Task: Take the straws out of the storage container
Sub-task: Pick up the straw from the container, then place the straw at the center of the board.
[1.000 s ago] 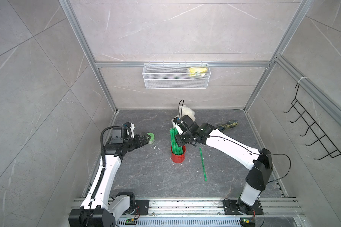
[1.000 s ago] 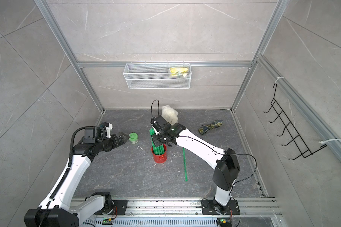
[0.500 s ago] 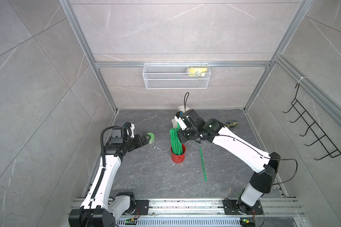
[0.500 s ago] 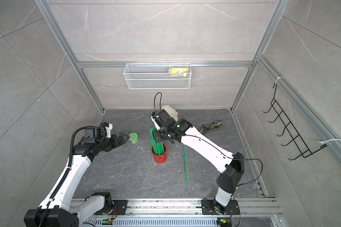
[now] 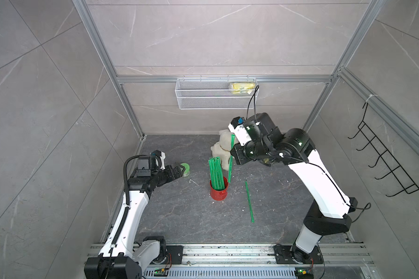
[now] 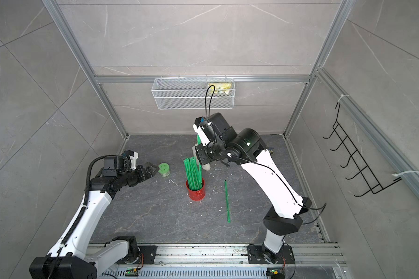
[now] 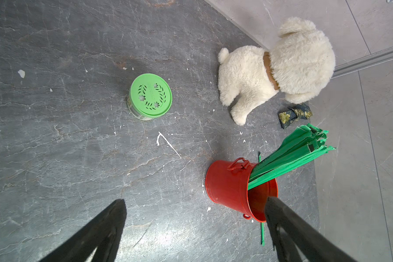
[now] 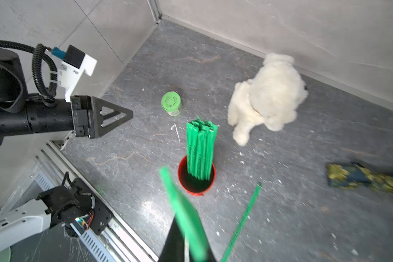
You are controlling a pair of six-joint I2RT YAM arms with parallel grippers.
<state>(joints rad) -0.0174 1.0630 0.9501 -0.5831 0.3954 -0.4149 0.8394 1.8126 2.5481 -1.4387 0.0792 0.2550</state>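
Behind the can [image 5: 218, 193], plush dog [image 7: 275, 74] (jar [image 7: 150, 96] nearby), right tool [image 8: 186, 240] pinching one straw [image 5: 231, 164], left tool [image 7: 195, 200] wide.

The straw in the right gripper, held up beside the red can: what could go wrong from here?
1. The held straw ends close to the red can, which nothing steadies: the left gripper is open and apart. A swing might tip it.
2. The plush dog sits close by the right gripper; it may get bumped.
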